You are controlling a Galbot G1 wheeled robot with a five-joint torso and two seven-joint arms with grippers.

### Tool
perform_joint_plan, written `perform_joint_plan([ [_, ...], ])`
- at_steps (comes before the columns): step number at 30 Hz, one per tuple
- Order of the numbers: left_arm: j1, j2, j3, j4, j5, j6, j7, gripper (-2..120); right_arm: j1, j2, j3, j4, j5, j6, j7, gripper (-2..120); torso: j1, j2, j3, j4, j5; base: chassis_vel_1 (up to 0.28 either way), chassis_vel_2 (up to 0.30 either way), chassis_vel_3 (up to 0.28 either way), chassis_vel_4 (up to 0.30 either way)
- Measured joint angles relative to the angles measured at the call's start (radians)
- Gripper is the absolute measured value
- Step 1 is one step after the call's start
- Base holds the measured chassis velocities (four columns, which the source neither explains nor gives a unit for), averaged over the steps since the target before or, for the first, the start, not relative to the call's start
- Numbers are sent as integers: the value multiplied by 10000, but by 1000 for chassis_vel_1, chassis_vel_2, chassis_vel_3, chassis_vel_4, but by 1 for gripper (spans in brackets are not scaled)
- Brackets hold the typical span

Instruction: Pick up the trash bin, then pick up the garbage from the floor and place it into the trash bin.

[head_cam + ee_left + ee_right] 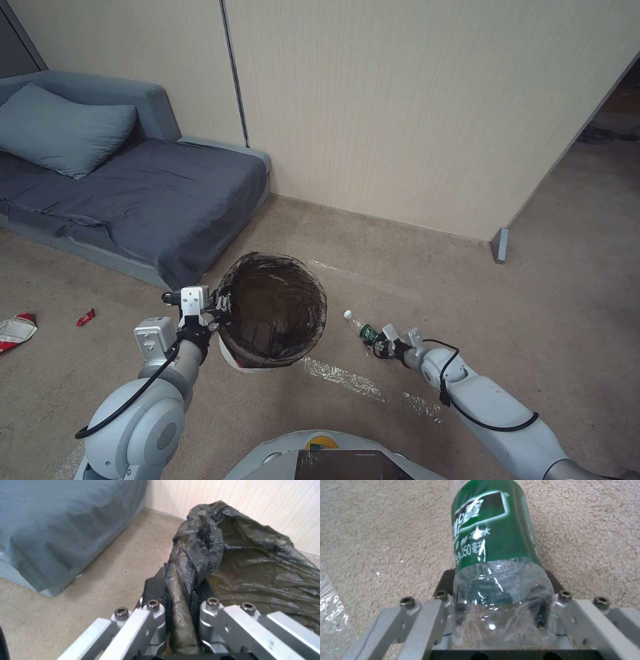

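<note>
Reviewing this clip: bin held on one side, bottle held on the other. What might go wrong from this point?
1. The left end effector pinches the trash bin only at its rim, over the loose liner bag; the bag may slip and the bin tilt or drop.
2. The right end effector grips the bottle at its crumpled base, so the bottle may pivot or pop out.
3. The bottle sits beside the bin, not above it; an early release would miss.

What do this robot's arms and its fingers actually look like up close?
Both arms are smooth, rounded, pale grey-white shells with a black cable looping outside. The left gripper and right gripper have silver metal linkage bars with dark bolt heads and black fingers. A boxy white module sits near the left wrist.
</note>
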Motion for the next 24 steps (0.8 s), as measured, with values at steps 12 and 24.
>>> perform_joint_plan([
  [12, 8, -3, 1, 0, 23, -22, 54, 7, -1227, -387, 1865, 2890, -168, -80, 530, 34, 0, 0, 0, 0, 0, 0, 0, 0, 0],
  [24, 34, 161, 16, 0, 43, -23, 74, 7, -3246, -1462, 4522, 7459, 919, -989, 563, 34, 0, 0, 0, 0, 2, 0, 0, 0, 0],
])
